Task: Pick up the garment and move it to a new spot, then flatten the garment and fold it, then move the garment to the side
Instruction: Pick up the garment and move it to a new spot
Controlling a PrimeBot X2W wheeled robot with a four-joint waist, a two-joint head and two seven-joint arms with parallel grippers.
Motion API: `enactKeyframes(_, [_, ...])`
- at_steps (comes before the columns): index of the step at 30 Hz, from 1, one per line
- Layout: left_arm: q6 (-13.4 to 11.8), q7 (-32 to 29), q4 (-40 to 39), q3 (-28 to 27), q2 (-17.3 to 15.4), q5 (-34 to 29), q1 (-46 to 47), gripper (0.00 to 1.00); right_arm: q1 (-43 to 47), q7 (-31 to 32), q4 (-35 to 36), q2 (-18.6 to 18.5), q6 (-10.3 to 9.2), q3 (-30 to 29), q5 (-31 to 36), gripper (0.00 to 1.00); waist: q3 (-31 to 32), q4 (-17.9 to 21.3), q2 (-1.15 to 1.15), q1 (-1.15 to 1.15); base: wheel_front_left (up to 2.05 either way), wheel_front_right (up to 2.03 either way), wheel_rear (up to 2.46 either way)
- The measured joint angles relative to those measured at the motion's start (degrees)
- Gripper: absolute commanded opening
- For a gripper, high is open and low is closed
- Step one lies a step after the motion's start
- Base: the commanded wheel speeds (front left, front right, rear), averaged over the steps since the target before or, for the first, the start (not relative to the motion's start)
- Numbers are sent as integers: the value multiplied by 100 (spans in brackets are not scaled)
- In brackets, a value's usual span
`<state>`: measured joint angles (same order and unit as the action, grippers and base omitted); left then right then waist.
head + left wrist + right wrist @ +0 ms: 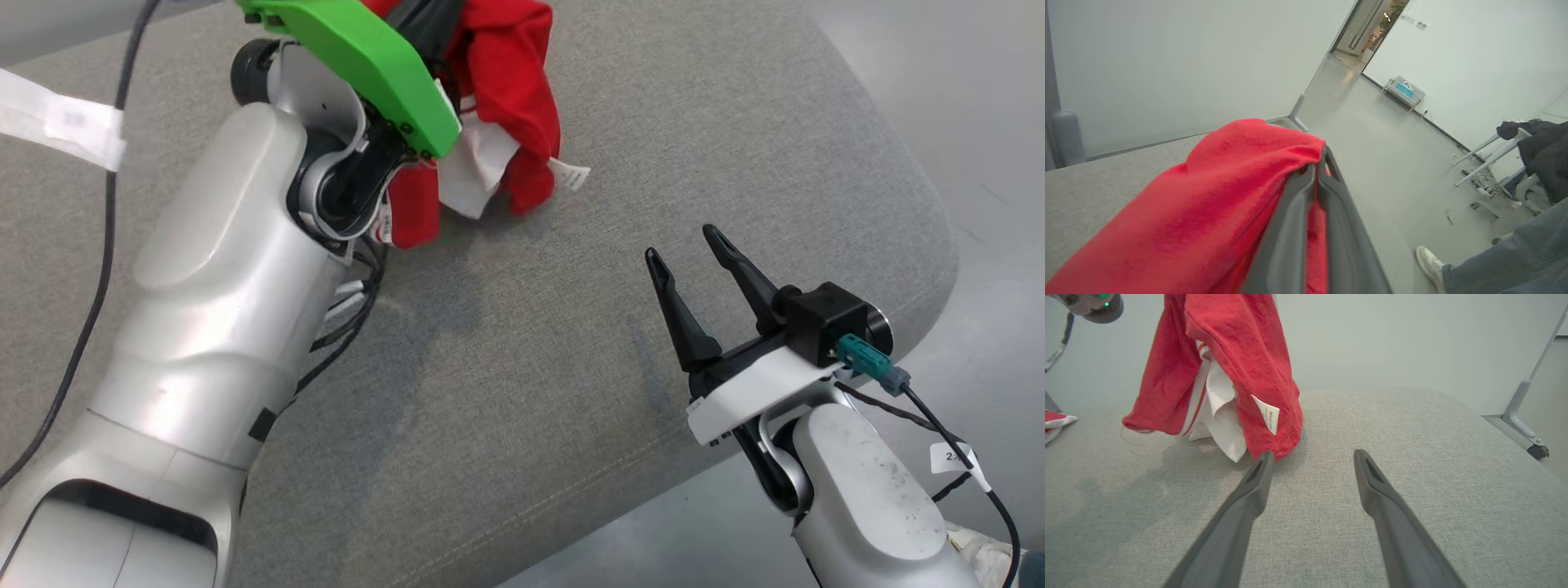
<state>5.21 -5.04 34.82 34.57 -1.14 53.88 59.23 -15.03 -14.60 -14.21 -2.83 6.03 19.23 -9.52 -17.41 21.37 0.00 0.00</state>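
Left pincer (1319, 163) is pressed shut on the red garment (514, 98), holding it up bunched over the far part of the grey desk (571, 367). The garment's lower folds and white label (1267, 414) hang down to the desk surface. Right pincer (682, 243) is spread wide and empty, low over the desk, apart from the garment.
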Motion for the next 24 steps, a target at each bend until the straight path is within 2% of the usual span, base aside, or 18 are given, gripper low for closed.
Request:
enactKeyframes(3, [91, 74, -800, 23, -55, 1354, -58, 0, 0, 0, -11, 2, 1, 47, -31, 100, 26, 33, 0, 0, 0, 0, 0])
enactKeyframes(4, [90, 177, -1185, -11, -42, 2109, -116, 0, 1, 0, -26, 0, 1, 64, -48, 100, 42, 57, 0, 0, 0, 0, 0])
enactKeyframes(7, [54, 381, -1435, -18, -41, 2917, -230, 0, 3, 0, -54, -1, 1, 86, -64, 100, 59, 83, 0, 0, 0, 0, 0])
enactKeyframes(11, [-203, 645, -1115, 157, -46, 2898, -283, 0, 3, 0, -52, -1, 1, 81, -78, 100, 45, 76, 0, 0, 0, 0, 0])
enactKeyframes(14, [-369, 705, -699, 369, -45, 2642, -503, 0, 2, 0, -44, -3, 1, -2, -89, 100, 13, 38, 0, 0, 0, 0, 0])
enactKeyframes(19, [-491, 731, 68, 676, -70, 1862, -828, 0, 3, 0, -43, 1, -4, -108, -85, 100, -48, -80, 0, 0, 0, 0, 0])
enactKeyframes(24, [-561, 1092, 411, 641, -237, 1508, -830, 3, 2, 0, -51, 0, -4, -155, -43, 100, -80, -237, 0, 0, 0, 0, 0])
